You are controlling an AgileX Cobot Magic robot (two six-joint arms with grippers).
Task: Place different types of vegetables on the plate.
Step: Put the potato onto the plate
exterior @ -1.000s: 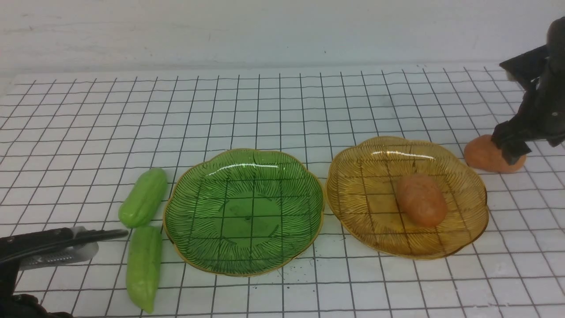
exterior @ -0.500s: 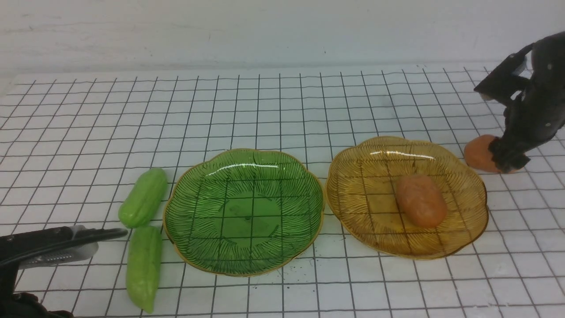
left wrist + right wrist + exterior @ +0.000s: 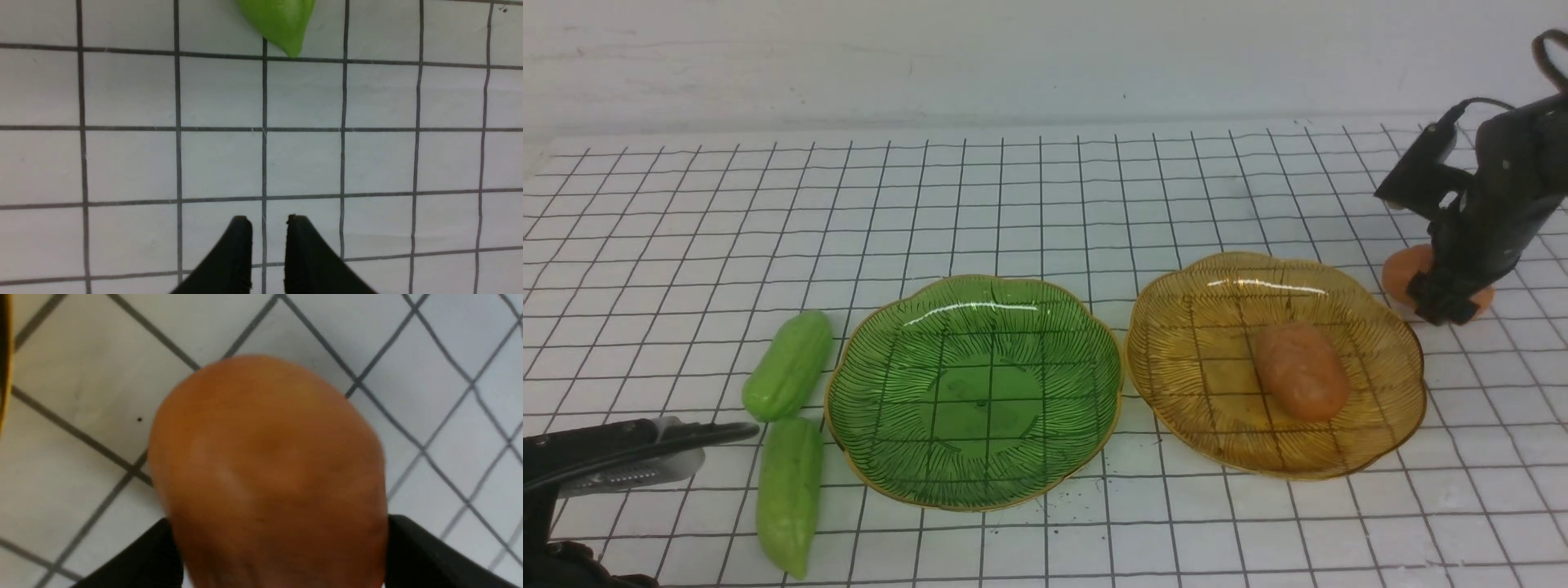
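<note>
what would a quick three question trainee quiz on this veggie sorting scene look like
1. Multiple choice: the green plate holds A) a gourd B) a potato C) nothing.
2. True or false: the right end effector straddles the off-plate potato.
3. Short answer: which plate holds the other potato?
Key: 1 C. 2 true. 3 the amber plate.
</note>
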